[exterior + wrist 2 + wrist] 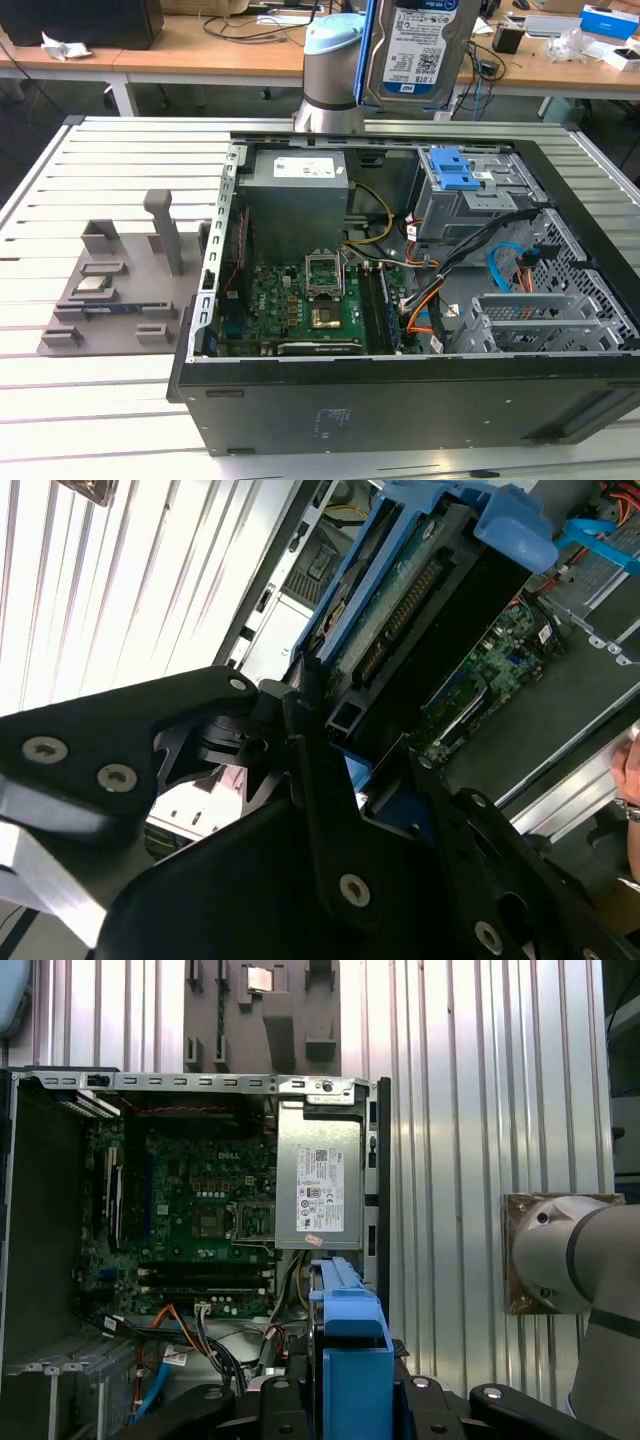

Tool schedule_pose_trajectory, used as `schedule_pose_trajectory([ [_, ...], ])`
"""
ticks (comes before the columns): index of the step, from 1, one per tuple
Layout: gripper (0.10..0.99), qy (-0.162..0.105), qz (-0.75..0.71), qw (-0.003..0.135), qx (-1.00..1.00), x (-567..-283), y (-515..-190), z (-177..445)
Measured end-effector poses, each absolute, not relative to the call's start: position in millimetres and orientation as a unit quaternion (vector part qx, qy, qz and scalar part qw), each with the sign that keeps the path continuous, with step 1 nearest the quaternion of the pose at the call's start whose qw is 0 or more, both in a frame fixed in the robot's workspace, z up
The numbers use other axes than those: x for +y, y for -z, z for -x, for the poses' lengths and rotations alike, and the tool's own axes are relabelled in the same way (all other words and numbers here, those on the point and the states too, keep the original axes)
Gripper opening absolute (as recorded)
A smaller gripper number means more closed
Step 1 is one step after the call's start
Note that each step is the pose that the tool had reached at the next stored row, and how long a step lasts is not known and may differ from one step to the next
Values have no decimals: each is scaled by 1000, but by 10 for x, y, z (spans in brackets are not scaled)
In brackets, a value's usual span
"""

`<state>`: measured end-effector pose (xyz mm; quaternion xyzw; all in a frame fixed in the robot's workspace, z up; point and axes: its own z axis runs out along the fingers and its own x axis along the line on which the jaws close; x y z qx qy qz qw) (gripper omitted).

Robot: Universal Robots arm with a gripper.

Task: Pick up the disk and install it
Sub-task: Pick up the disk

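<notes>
Exterior view is showing the flat rectangular silver disk (412,45) with its blue plastic frame hanging upright above the open black computer case (400,410), beside the grey robot arm (330,85). In both wrist views the black gripper (340,730) (350,1390) is facing down into the case, its jaws clamping the disk (400,590) (350,1340) by its frame.

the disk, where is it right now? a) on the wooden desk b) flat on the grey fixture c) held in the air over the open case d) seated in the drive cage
C: the disk hangs upright above the computer case, clamped in the gripper.
</notes>
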<state>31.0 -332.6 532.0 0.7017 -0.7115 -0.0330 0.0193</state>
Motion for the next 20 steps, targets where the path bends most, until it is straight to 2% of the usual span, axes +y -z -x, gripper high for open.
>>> schedule_pose_trajectory([
  [20,369,33,-702,19,-711,-3590,-5317,-311],
])
